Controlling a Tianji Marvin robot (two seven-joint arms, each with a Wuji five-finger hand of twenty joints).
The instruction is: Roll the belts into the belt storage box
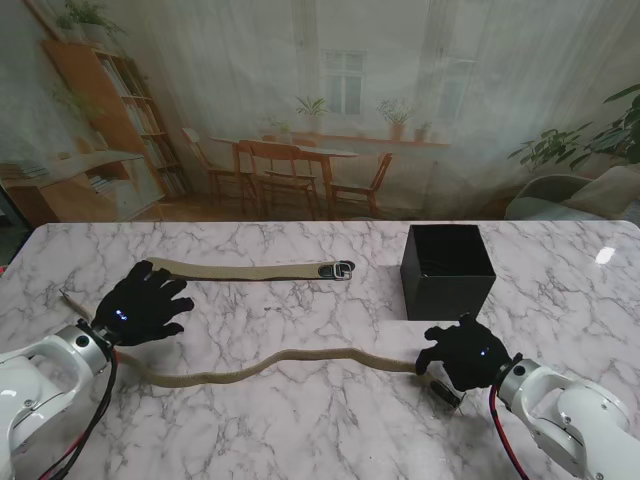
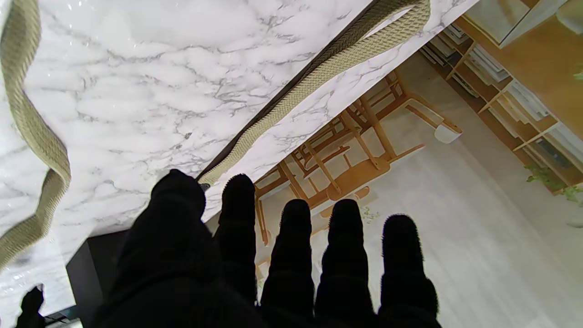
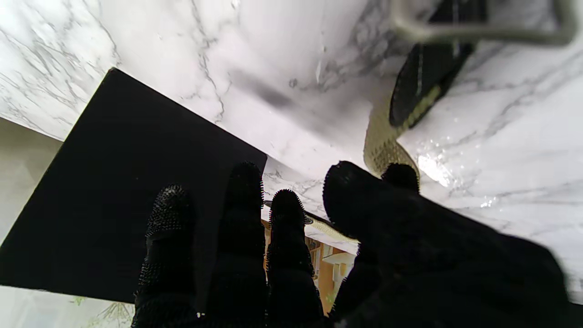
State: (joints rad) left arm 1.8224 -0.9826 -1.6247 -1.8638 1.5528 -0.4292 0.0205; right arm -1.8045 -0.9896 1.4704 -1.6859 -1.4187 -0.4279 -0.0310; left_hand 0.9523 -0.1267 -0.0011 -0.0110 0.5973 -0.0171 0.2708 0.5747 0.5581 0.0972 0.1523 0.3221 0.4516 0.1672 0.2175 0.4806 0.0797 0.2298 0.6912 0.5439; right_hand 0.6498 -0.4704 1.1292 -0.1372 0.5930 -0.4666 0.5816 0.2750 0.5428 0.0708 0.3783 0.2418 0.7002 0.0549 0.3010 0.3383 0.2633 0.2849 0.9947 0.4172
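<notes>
Near belt [image 1: 270, 365] lies wavy, nine-to-three, black box [image 1: 447, 268] at one o'clock. Soft woven webbing, likely limp; take it at the buckle end. Right hand [image 1: 463, 353] is over it, grip unclear; left hand [image 1: 145, 303] spread, empty.

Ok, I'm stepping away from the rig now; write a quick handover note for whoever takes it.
Left hand: open, fingers spread, holding nothing, between the two belts.
Right hand: over the buckle end of the near belt; grip unclear.
Far belt lies flat and straight; near belt lies wavy, unrolled.
Belt storage box stands at far right; its contents cannot be made out.
Done: nothing rolled. Left: roll and box both.
</notes>
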